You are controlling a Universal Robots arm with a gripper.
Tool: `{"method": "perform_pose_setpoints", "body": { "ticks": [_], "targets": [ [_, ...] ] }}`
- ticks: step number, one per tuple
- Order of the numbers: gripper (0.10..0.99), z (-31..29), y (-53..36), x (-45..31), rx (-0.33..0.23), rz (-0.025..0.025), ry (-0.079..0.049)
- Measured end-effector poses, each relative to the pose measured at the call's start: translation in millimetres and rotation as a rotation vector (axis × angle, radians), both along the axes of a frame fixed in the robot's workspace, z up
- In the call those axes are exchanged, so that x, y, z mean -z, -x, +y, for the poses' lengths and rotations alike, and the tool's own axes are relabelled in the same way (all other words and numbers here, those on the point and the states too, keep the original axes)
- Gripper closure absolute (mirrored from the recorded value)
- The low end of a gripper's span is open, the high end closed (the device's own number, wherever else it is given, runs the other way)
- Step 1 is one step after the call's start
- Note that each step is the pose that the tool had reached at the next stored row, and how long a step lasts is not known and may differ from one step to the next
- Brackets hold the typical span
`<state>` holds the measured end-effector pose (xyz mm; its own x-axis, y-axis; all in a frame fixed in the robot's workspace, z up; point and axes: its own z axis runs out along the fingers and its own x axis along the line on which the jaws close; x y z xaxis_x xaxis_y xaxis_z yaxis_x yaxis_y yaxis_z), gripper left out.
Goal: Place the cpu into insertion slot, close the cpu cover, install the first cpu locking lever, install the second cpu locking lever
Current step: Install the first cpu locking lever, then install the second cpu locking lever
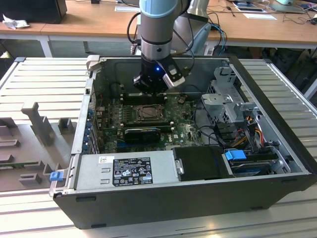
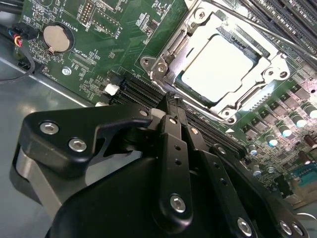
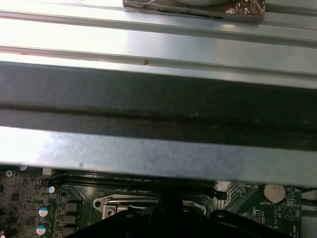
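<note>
Open computer case (image 1: 277, 163) on a ribbed desk (image 1: 44, 79); the pincer (image 2: 174, 101) hangs just above the green motherboard (image 2: 99, 44), fingers pressed together, holding nothing; the cpu (image 2: 218, 67) sits in the slot (image 2: 181, 91), cover (image 2: 267, 67) lying over its edges.

The arm (image 1: 157, 29) is reaching straight down, its wrist pointing downward. In the second wrist view, the gripper (image 2: 173, 101) is keeping its black fingers (image 2: 174, 144) pressed together, holding nothing.
</note>
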<state>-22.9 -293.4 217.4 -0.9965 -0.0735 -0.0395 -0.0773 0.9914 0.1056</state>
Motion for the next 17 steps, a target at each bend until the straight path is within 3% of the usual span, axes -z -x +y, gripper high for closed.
{"method": "perform_pose_setpoints", "body": {
  "ticks": [17],
  "targets": [
    [0.98,-4.8,0.0,0.0,0.0,0.0001,0.0]
  ]
}}
